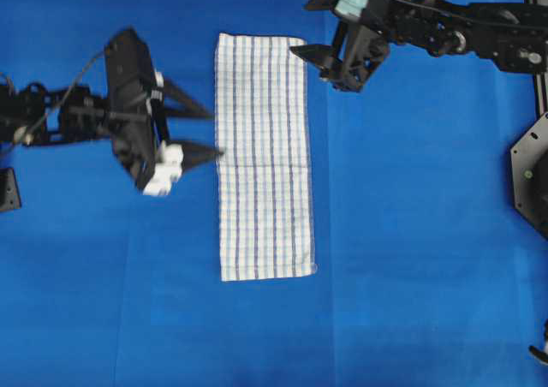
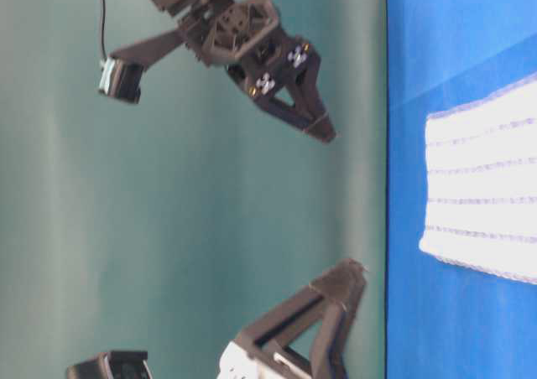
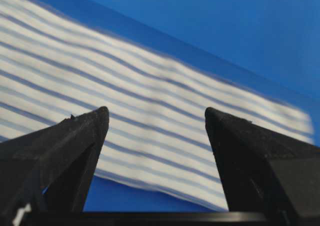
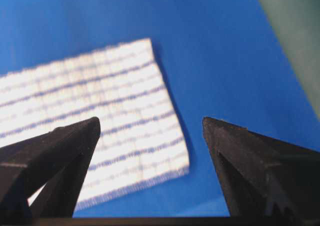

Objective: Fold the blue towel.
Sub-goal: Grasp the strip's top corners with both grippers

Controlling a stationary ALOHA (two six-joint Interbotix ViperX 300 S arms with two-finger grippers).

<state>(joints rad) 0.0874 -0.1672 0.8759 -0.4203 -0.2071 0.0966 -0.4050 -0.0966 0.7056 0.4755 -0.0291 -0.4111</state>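
A: Towel [image 1: 262, 157] pos?
B: Flat on blue sheet [image 1: 411, 233], long narrow strip, mid-desk.
A: L tool [image 1: 199, 132]?
B: Jaws wide apart, empty, lower tip at towel's left edge.
A: R tool [image 1: 318, 62]?
B: Spread wide, empty, by towel's top-right corner, above sheet.

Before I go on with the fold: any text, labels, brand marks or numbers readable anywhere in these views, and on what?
None readable.
Blue towel: stripes only, no tag or print in view.
Left gripper and right gripper: no legible markings; the pale parts on the arms are too blurred to show any lettering.
Blue sheet: plain.
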